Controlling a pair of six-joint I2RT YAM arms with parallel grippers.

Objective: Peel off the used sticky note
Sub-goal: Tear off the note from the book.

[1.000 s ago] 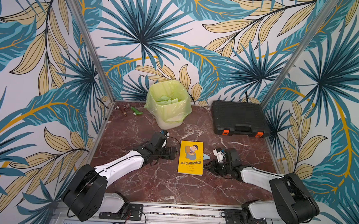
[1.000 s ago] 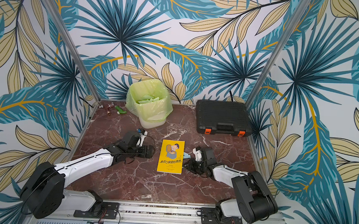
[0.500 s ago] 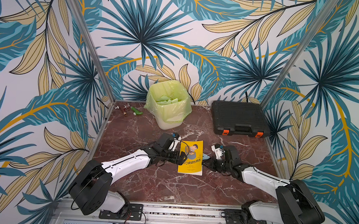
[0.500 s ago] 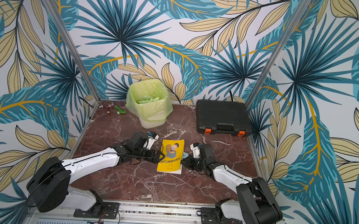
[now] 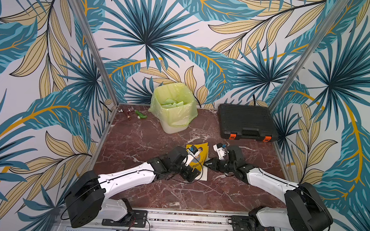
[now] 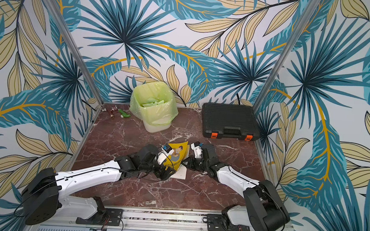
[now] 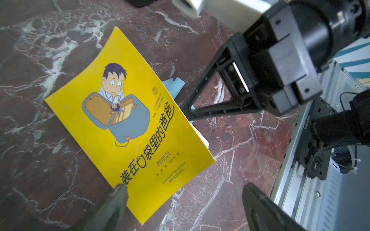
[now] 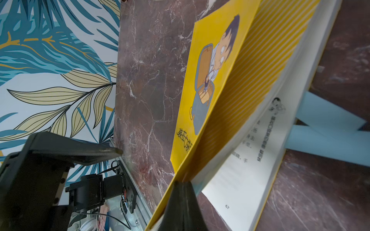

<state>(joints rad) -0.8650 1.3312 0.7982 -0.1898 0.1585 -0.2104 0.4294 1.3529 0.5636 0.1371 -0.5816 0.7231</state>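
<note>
Red-brown marble for a table, taken from its near edge. Closest in, left gripper with jaws spread wide, straddling the near corner of a yellow book and gripping nothing. Just beyond, right gripper clamped tight on the cover's free edge, holding cover and some pages raised like a tent. Beneath that, toward the table's right edge, pale blue sticky note poking out past an inside page, apparently as two overlapping slips. Likely featherweight and limp, easily creased or torn, held only by a tacky strip. Best pinched at the loose overhanging end and peeled slowly, with the book pinned down. Farther back, green-lined bin at the far edge, and black case in the far right corner.
</note>
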